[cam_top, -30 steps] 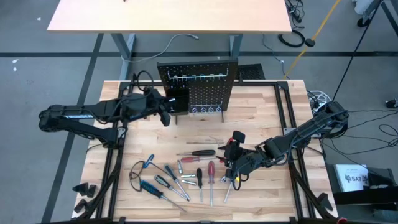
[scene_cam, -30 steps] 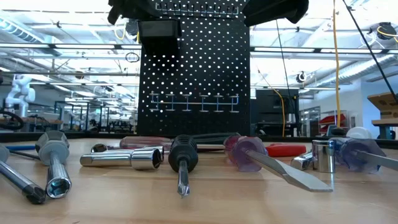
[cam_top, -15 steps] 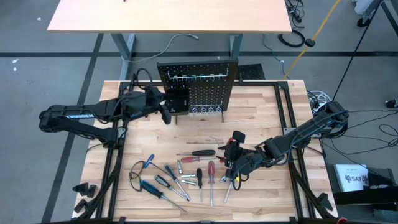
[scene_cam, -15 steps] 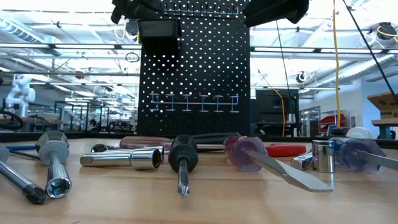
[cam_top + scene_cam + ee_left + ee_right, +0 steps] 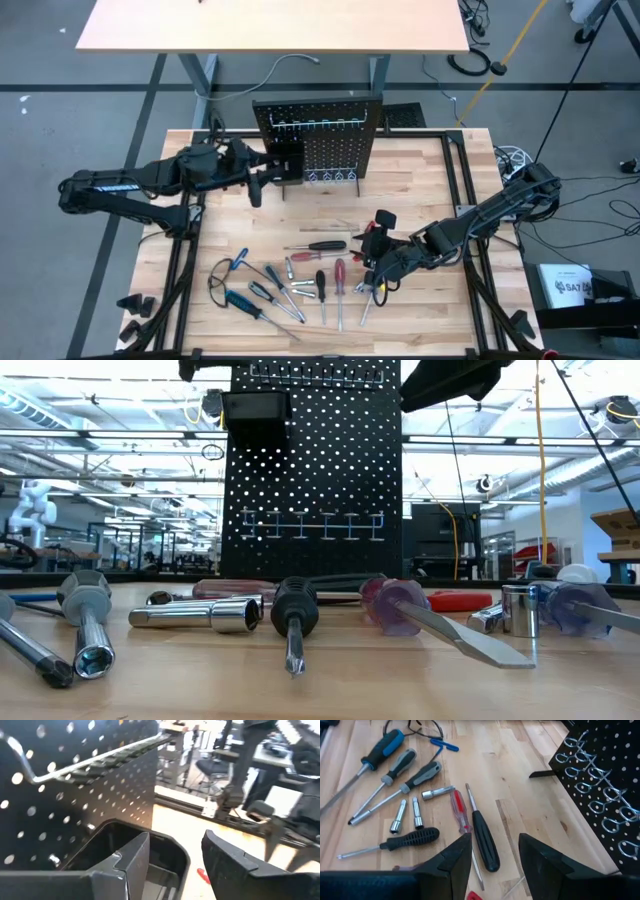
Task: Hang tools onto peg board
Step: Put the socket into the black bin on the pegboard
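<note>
The black peg board (image 5: 320, 140) stands upright at the table's far middle, with a hook rail (image 5: 95, 762), ring hooks (image 5: 600, 795) and a small black bin (image 5: 288, 160) on its left part. Several tools (image 5: 290, 285) lie flat on the table in front: screwdrivers with black, red and blue handles (image 5: 485, 840), and sockets (image 5: 200, 617). My left gripper (image 5: 175, 837) is open just left of the bin (image 5: 125, 850), pointing at it, with nothing between its fingers. My right gripper (image 5: 494, 840) hovers open over the right end of the tool group (image 5: 375, 265).
Bare wood lies between the peg board's foot and the tools (image 5: 330, 215). Black frame rails (image 5: 180, 270) run along the table's left and right sides. A second tabletop (image 5: 270, 25) stands beyond the far edge. Cables trail at the right (image 5: 520, 160).
My left gripper has stayed beside the bin and risen a little; in the low view its arm has climbed almost out of the top of the picture. The tools and my right gripper have kept still.
</note>
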### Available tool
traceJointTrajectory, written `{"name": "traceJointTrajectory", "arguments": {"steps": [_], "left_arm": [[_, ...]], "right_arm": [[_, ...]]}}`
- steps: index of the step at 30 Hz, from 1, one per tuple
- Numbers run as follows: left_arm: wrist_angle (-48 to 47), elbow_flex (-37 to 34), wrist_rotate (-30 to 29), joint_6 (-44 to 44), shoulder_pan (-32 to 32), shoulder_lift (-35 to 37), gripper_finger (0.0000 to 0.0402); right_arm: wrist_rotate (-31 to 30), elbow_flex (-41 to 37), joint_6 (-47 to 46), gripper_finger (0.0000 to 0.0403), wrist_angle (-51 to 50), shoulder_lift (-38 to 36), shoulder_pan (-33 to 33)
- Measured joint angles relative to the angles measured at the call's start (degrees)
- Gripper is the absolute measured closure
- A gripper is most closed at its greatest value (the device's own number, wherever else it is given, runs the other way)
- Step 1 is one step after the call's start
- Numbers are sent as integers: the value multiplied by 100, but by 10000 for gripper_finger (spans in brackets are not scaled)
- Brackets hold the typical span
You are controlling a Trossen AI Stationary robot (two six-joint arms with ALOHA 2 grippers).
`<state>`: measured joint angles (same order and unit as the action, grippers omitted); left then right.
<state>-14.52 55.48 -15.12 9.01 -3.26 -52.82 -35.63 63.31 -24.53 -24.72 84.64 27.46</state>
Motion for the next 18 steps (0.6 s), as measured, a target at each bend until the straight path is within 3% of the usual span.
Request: {"name": "traceJointTrajectory", "arguments": {"steps": [7,18], "left_arm": [[-43,-98,-190,-95,658,208,219],[10,-717,-1208,-33,2124,158,219]], "right_arm": [[1053,0,-36,248,-130,1,0],[1212,4,-184,248,9,148,2]]}}
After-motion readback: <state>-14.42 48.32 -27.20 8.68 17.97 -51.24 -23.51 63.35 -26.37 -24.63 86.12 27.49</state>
